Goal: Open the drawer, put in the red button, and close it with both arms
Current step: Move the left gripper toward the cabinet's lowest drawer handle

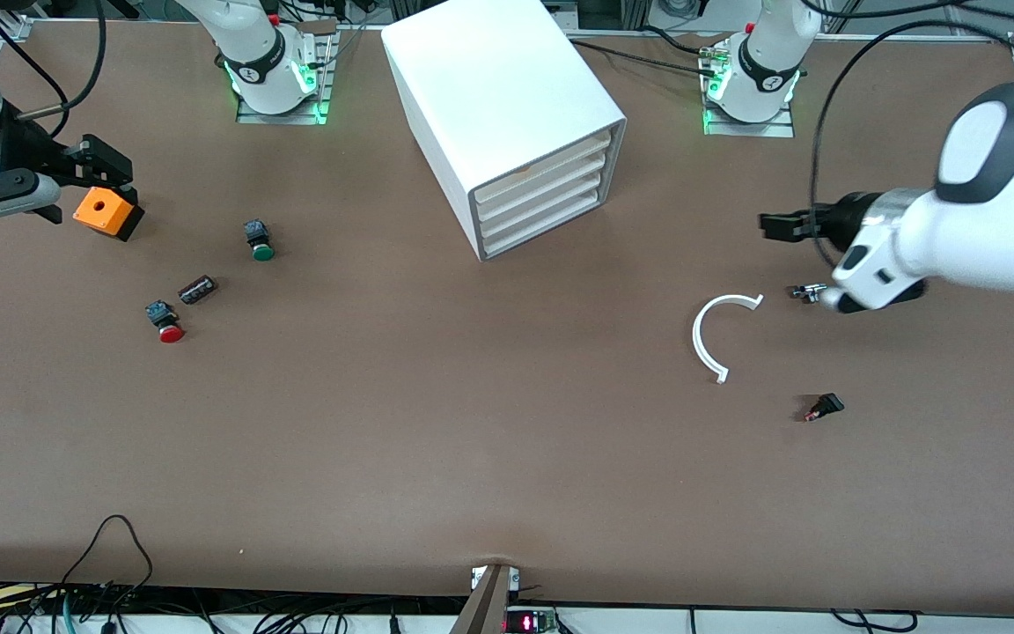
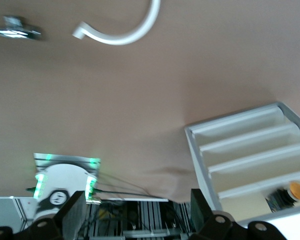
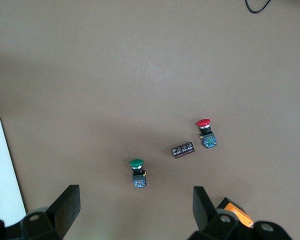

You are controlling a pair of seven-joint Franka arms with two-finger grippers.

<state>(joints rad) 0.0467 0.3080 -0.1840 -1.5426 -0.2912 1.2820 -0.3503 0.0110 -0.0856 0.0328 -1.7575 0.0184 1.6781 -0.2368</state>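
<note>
The white cabinet (image 1: 507,106) stands at the robots' side of the table, midway between the two bases. Its four cream-fronted drawers (image 1: 542,189) are all shut and also show in the left wrist view (image 2: 250,150). The red button (image 1: 167,324) lies on its side on the table toward the right arm's end and shows in the right wrist view (image 3: 206,132). My right gripper (image 1: 106,172) is open and empty over the orange cube (image 1: 105,212); its fingers (image 3: 70,202) stand wide apart. My left gripper (image 1: 775,226) is open and empty above the table at the left arm's end.
A green-capped button (image 1: 258,240) and a small dark cylinder (image 1: 197,289) lie near the red button. A white curved strip (image 1: 716,337), a small metal part (image 1: 806,291) and a small black part (image 1: 824,407) lie toward the left arm's end. An orange-capped object (image 2: 296,191) shows inside the cabinet.
</note>
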